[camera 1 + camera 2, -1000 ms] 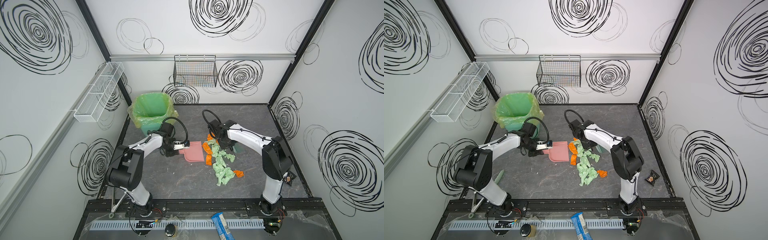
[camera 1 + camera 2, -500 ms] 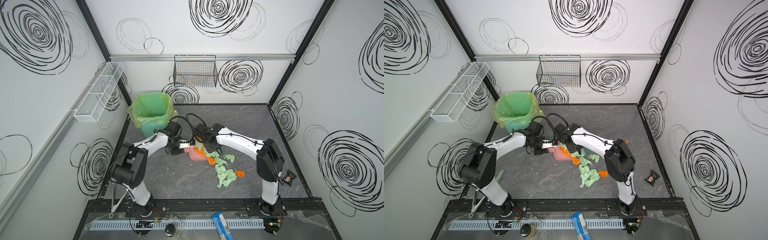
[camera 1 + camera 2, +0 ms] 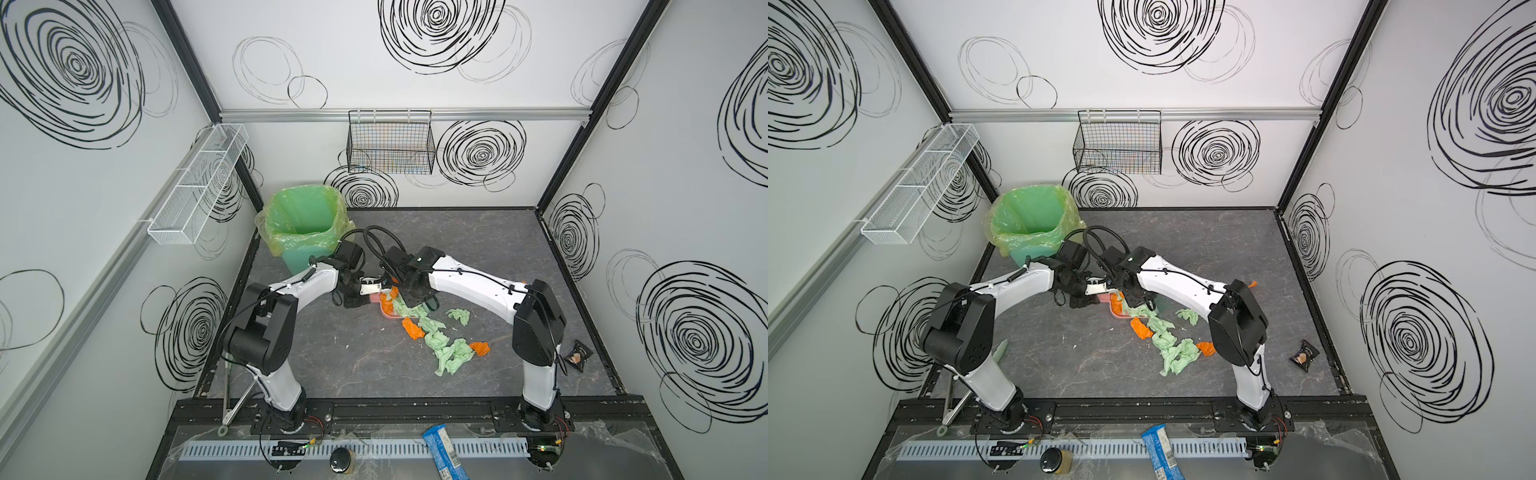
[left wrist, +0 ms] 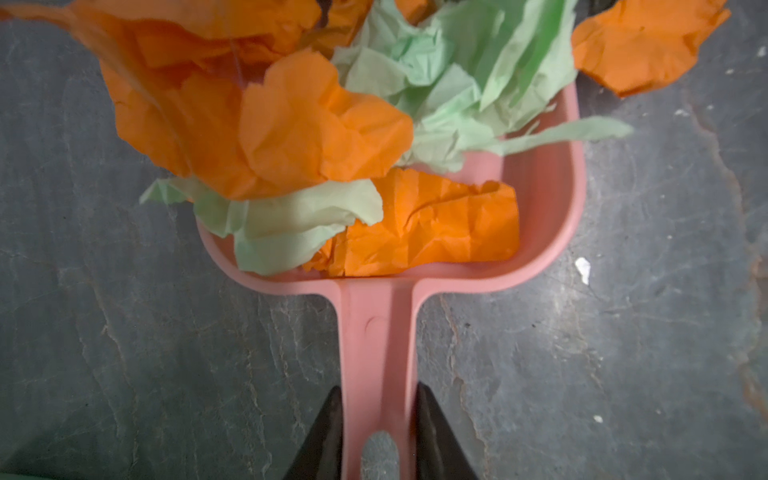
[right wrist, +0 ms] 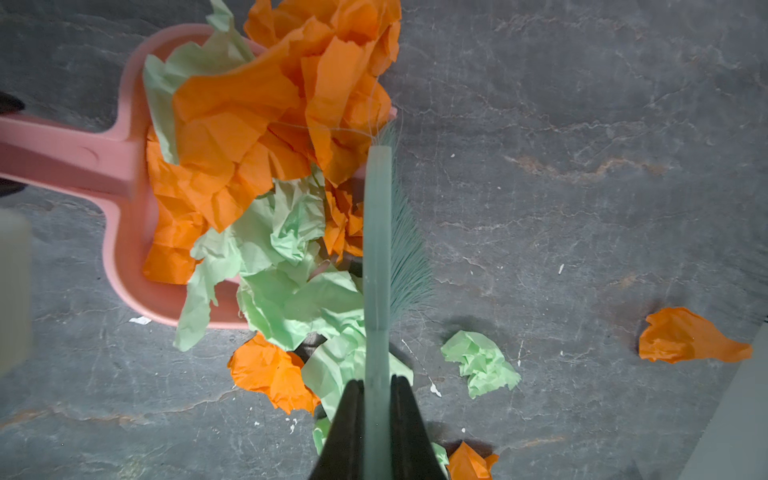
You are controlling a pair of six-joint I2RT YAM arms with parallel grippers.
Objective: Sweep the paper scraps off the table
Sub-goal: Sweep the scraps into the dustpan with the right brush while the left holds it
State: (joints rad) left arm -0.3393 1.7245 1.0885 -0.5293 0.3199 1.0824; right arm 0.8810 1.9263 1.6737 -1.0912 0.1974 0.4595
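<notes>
Paper scraps (image 5: 232, 124), orange and mint green, are heaped on the pink dustpan (image 4: 552, 232) near the middle of the table (image 3: 353, 361), just below and to the right of the green-lined bin (image 3: 305, 220) in both top views. From where I stand, the left gripper (image 4: 378, 390) has its two dark jaws pinched on the dustpan's handle at the bottom centre of the left wrist view, with only the handle's width between them. The right gripper (image 5: 377, 380) is closed hard on the thin spine of the teal brush (image 5: 376, 249). The bristles press against the pile at the pan's open mouth. Loose wads (image 3: 451, 353) trail off the pan's lip toward the lower right of both top views, lying on bare table. One green wad (image 5: 478, 365) sits just right of the brush in the right wrist view, and an orange wad (image 5: 694, 336) lies well apart near that frame's right edge. A dark snack packet (image 3: 575, 353) rests on the table beside the right arm's base.
</notes>
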